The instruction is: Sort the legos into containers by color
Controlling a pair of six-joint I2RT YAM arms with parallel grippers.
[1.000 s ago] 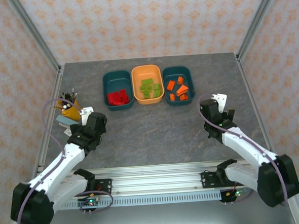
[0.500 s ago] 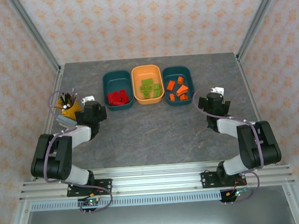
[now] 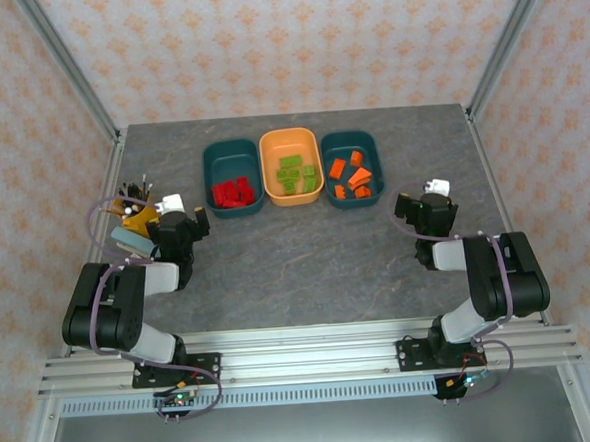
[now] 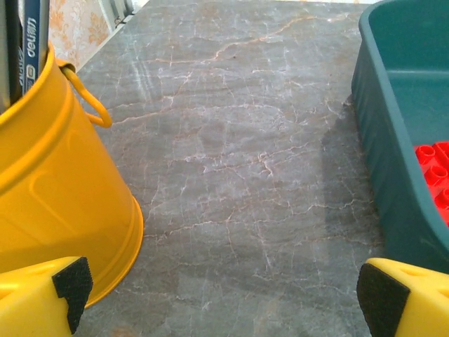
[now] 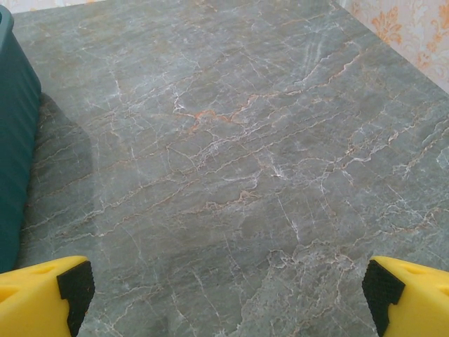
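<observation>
Left wrist: red legos (image 4: 433, 170) lie in teal tub (image 4: 384, 140) right of pincer (image 4: 226, 293).

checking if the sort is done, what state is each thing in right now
left teal tub, upright, holds red legos
orange tub, upright, holds green legos
right teal tub, upright, holds orange legos
yellow cup, upright, pens inside
left claw, open, empty
right claw, open, empty
</observation>
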